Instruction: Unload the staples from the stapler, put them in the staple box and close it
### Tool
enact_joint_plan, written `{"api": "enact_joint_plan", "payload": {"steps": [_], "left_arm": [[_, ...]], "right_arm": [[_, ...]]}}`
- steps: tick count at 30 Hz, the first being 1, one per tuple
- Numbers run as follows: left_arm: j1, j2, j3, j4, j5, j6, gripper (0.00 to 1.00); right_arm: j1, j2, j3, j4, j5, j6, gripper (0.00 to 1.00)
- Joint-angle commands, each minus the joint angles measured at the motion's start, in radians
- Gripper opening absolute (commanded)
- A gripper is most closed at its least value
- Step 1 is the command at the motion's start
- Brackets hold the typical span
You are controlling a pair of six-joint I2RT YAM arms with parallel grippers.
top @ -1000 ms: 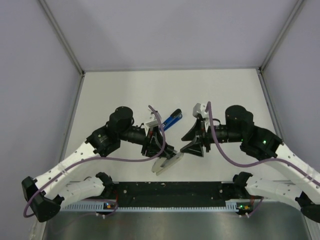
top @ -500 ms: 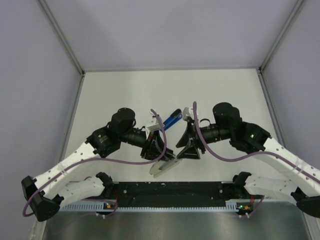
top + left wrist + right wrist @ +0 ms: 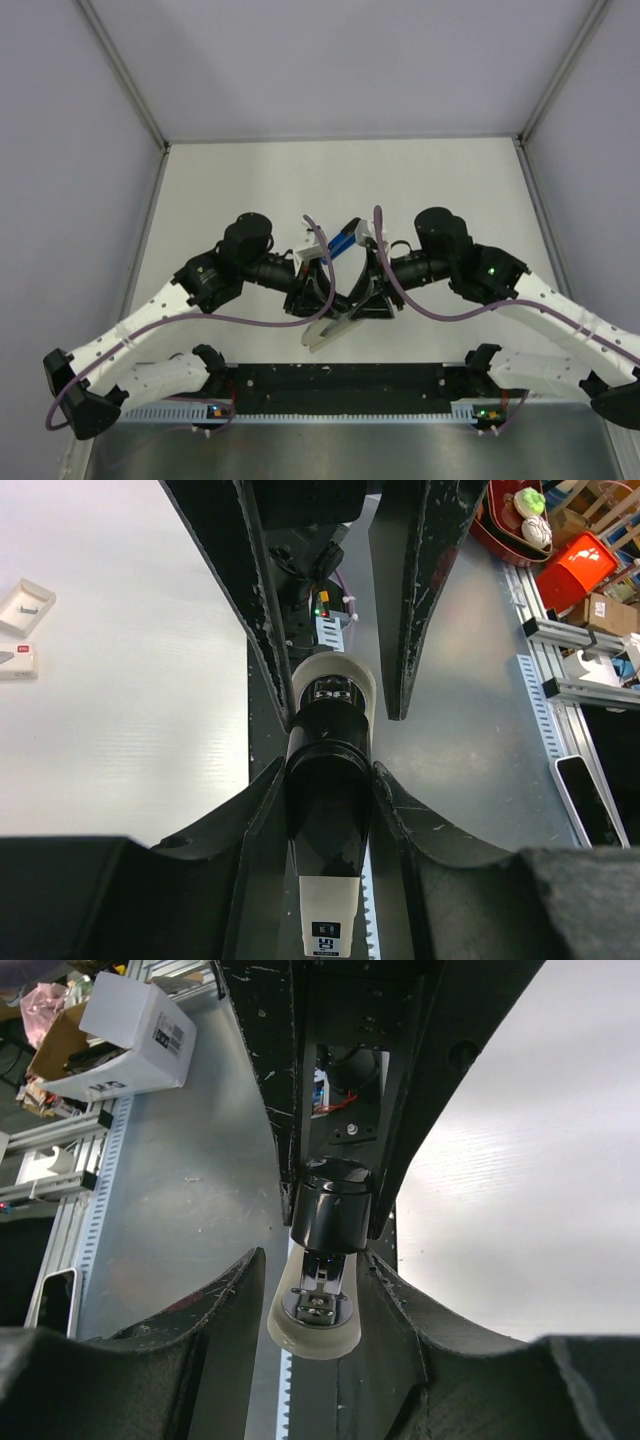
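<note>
Change over the last second: right gripper (image 3: 312,1260) drawn leftward, fingertips now meeting those of left gripper (image 3: 328,770), gap narrowed. Small narrow black-and-white stapler (image 3: 344,240) with silvery metal clamped between half-open left fingers (image 3: 260,810); flanked closely by right fingers (image 3: 235,1300), grip there impossible to tell. Purple cables (image 3: 250,318) trailing from both wrists.

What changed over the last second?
The right gripper swung left toward the left arm and now straddles the stapler; whether it grips yet is unclear. The left gripper stayed clamped on the stapler, lifted above the table, in almost the same place.
</note>
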Motion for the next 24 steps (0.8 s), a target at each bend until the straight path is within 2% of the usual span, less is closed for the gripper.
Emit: {"api": "enact_joint_plan", "payload": {"steps": [1,3,9,15,21,24], "left_arm": [[-0.009,-0.006,0.065,0.063,0.002,-0.004,0.0],[-0.013,-0.004,0.067,0.063,-0.007,-0.005,0.0],[-0.016,-0.01,0.07,0.075,-0.041,-0.021,0.0],[-0.018,-0.027,0.07,0.118,-0.018,-0.051,0.0],[-0.018,-0.035,0.087,0.138,-0.045,-0.064,0.0],[-0.018,-0.039,0.079,0.2,-0.081,-0.096,0.0]], "right_arm": [[0.033,0.008,-0.006,0.05,-0.012,0.002,0.42],[0.039,0.011,-0.012,0.051,-0.009,0.004,0.42],[0.057,0.012,-0.031,0.053,0.01,0.007,0.32],[0.061,0.002,-0.06,0.056,0.024,0.008,0.15],[0.067,-0.047,-0.142,0.12,-0.002,0.059,0.15],[0.068,-0.075,-0.208,0.181,-0.004,0.099,0.15]]}}
